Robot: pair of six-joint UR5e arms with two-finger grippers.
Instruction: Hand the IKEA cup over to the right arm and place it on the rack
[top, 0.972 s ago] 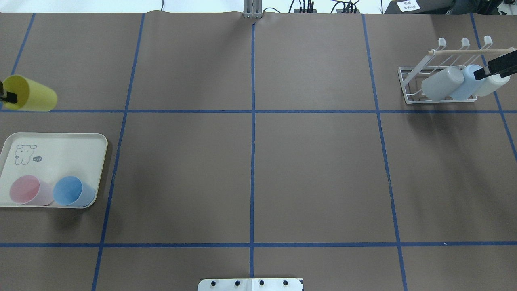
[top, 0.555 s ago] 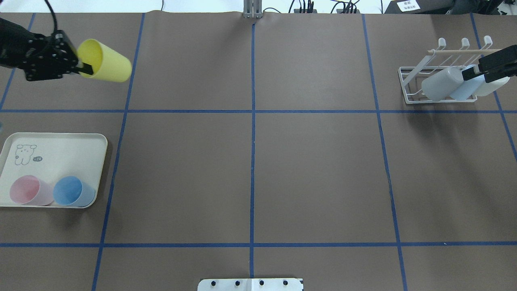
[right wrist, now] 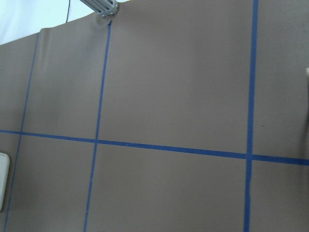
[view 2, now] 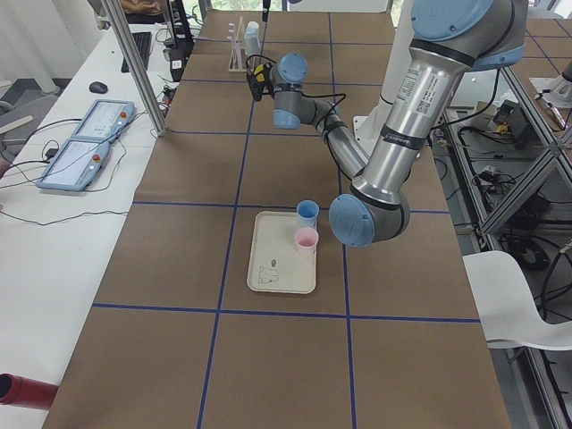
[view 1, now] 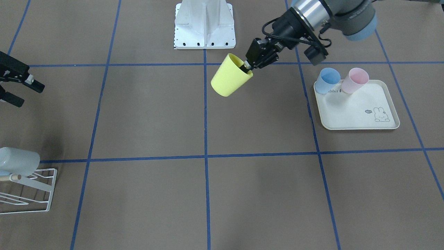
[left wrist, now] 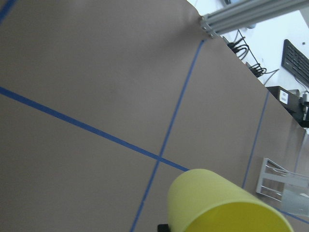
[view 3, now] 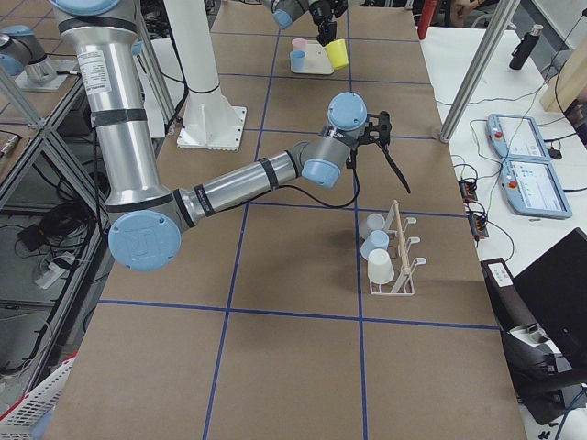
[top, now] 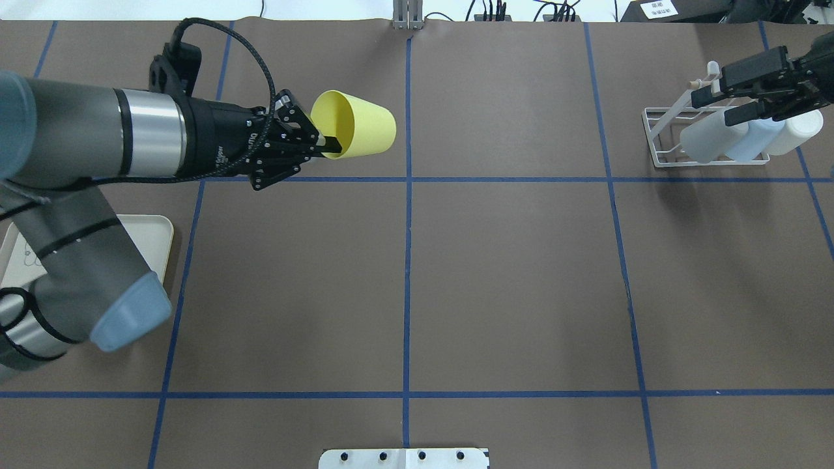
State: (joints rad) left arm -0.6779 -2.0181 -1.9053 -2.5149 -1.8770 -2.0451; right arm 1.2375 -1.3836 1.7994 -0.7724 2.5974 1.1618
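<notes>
My left gripper (top: 328, 141) is clamped on the rim of the cup (top: 365, 129), which lies sideways in the air left of centre. I'd bring it mid-bench, base leading, so my right gripper (top: 715, 107), jaws apart above the far-right rack (top: 653, 140), can grip its wall squarely.

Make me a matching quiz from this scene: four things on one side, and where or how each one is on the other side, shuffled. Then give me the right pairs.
Things:
1. yellow cup
2. pink cup
3. pale grey cup
4. right gripper

Places or states:
a. open, holding nothing
b. standing on the cream tray
c. held at its rim by the left gripper
d. resting on the white rack

Pairs: 1-c, 2-b, 3-d, 4-a
</notes>
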